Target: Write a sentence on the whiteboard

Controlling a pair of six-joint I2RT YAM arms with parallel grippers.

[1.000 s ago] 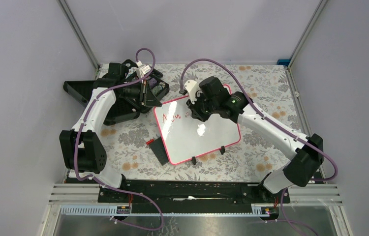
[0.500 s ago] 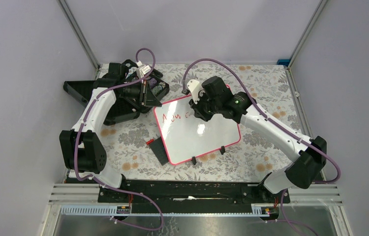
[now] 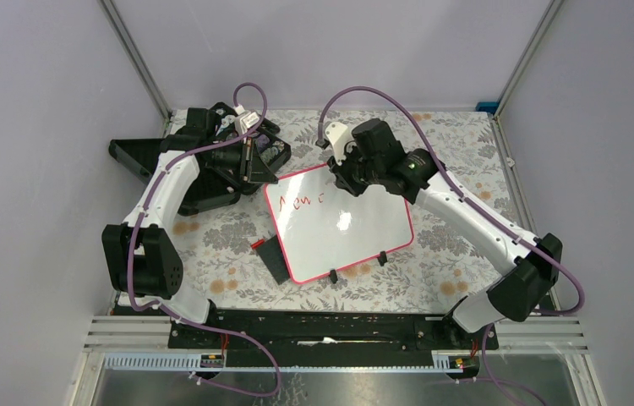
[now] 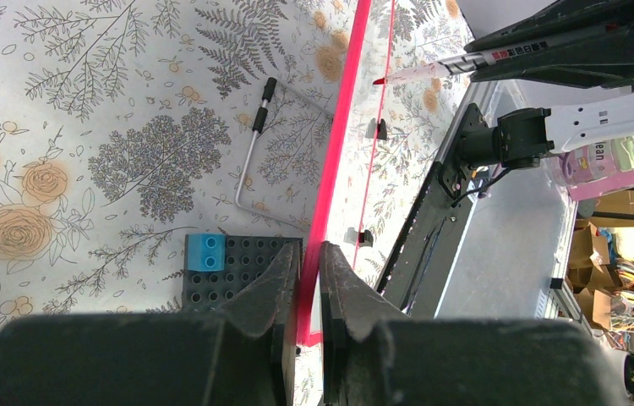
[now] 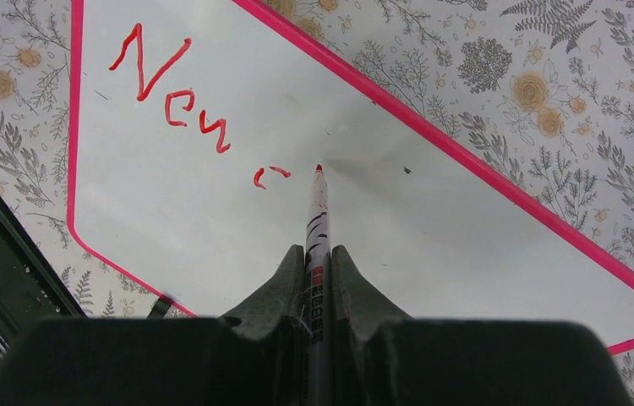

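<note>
Top external view: the whiteboard [image 3: 339, 228] is parked mid-table on the flowery cloth [image 3: 466, 152], turned at an angle, with its two black clip feet [image 3: 332, 276] on the near edge. Its far left corner is pinched by the left gripper [image 3: 254, 165]. In the left wrist view those fingers [image 4: 284, 271] are closed down tight on the pink frame, nothing else in them. A small dark plate [image 4: 242, 262] with a blue block [image 4: 204, 252] is seen just left of the board, and a bent metal rod [image 4: 250, 161] is lying on the cloth beside it.

Over at the far edge of the board, the right gripper [image 5: 317, 254] is clamped narrow around a marker [image 5: 318, 216], red tip pointed down at the white surface. Whether the tip is actually touching can't be told tbh. The sentence [image 5: 204, 123] is only partly there: "New" in red near the far left corner, then a small "c", with the marker tip just right of that.
</note>
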